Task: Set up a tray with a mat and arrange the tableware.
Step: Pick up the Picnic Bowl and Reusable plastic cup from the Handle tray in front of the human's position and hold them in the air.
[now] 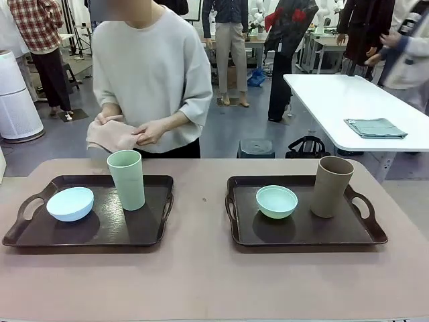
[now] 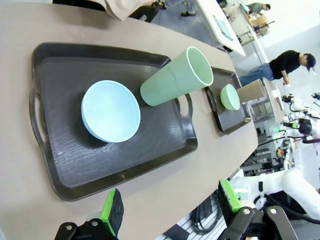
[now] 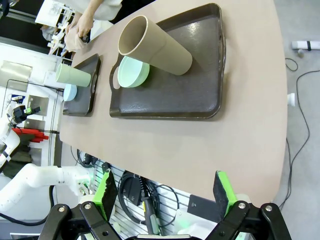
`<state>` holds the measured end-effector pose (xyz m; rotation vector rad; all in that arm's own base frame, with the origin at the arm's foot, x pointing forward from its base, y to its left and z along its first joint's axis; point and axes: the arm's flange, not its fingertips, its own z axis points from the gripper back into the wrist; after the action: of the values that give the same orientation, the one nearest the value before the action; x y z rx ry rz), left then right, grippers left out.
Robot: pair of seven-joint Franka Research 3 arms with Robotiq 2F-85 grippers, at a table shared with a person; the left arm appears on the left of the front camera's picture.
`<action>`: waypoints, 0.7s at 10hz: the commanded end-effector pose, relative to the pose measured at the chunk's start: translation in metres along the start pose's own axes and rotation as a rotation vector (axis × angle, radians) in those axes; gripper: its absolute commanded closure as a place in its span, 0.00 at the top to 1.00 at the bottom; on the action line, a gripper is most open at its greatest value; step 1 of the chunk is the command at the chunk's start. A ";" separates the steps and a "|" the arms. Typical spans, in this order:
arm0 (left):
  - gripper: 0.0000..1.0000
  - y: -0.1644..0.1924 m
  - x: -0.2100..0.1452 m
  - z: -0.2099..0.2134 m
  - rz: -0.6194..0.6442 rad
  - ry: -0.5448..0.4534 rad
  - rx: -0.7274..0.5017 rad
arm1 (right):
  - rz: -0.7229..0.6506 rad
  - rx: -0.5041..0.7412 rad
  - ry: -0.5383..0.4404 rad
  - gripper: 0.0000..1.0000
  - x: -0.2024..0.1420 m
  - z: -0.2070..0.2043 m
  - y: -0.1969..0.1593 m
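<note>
Two dark trays sit side by side on the table. The left tray [image 1: 147, 228] holds a pale blue bowl [image 1: 70, 203] and an upright light green cup [image 1: 127, 179]. On the right tray [image 1: 301, 231] stand a mint green bowl [image 1: 276, 201] and a tan brown cup [image 1: 331, 186]. At the far side a person folds a beige mat [image 1: 110, 136] in both hands. My left gripper [image 2: 170, 206] is open above the near table edge, short of the left tray [image 2: 125, 165] and blue bowl [image 2: 110, 111]. My right gripper [image 3: 165, 192] is open, off the table's edge, near the right tray [image 3: 165, 107].
A white table [image 1: 348, 100] with a folded grey cloth [image 1: 375, 127] stands behind on the right. Bare table lies between the trays and along the near edge. Cables hang below the table edge [image 3: 145, 200].
</note>
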<state>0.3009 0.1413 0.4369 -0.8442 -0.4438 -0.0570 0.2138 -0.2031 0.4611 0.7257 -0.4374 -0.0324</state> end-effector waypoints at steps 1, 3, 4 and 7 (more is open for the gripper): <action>1.00 0.002 0.001 0.001 -0.019 -0.011 -0.018 | 0.007 0.021 -0.004 1.00 0.001 -0.001 -0.001; 1.00 0.002 0.001 0.001 -0.019 -0.011 -0.018 | 0.007 0.021 -0.004 1.00 0.001 -0.001 -0.001; 1.00 0.002 0.001 0.001 -0.019 -0.011 -0.018 | 0.007 0.021 -0.004 1.00 0.001 -0.001 -0.001; 1.00 0.002 0.001 0.001 -0.019 -0.011 -0.018 | 0.007 0.021 -0.004 1.00 0.001 -0.001 -0.001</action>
<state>0.3009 0.1413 0.4369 -0.8443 -0.4439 -0.0570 0.2138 -0.2031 0.4611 0.7256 -0.4373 -0.0324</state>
